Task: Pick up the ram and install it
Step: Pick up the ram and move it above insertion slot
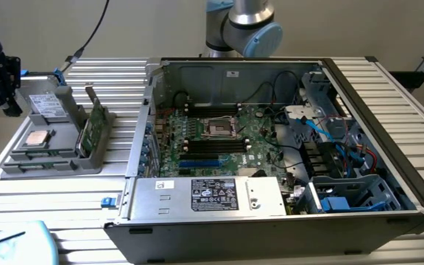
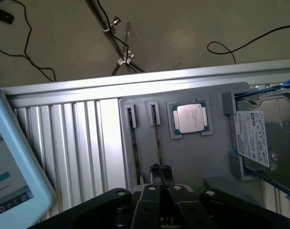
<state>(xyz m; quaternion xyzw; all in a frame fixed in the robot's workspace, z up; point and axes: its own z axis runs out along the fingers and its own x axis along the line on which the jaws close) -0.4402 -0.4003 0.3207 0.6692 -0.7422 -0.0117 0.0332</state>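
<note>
Two ram sticks stand edge-on in narrow slots of a grey tray (image 2: pixel 192 162), beside a CPU (image 2: pixel 190 118). One ram stick (image 2: pixel 156 138) is nearer the CPU, the other (image 2: pixel 134 143) is farther from it. In the exterior view the ram slots (image 1: pixel 35 160) are at the tray's front end. My gripper (image 2: pixel 160 171) hangs above the tray with its dark fingertips close together, lined up over the ram stick nearer the CPU and holding nothing. The exterior view has the gripper (image 1: pixel 7 107) at the far left, raised above the tray's back corner.
An open computer case (image 1: pixel 271 232) with its green motherboard (image 1: pixel 220 138) and black memory slots fills the slatted table's middle. The tray (image 1: pixel 64 160) also holds a hard drive (image 2: pixel 259 138) and an upright green card (image 1: pixel 94 130). A pale blue tablet (image 2: pixel 11 171) lies near the table's front left corner.
</note>
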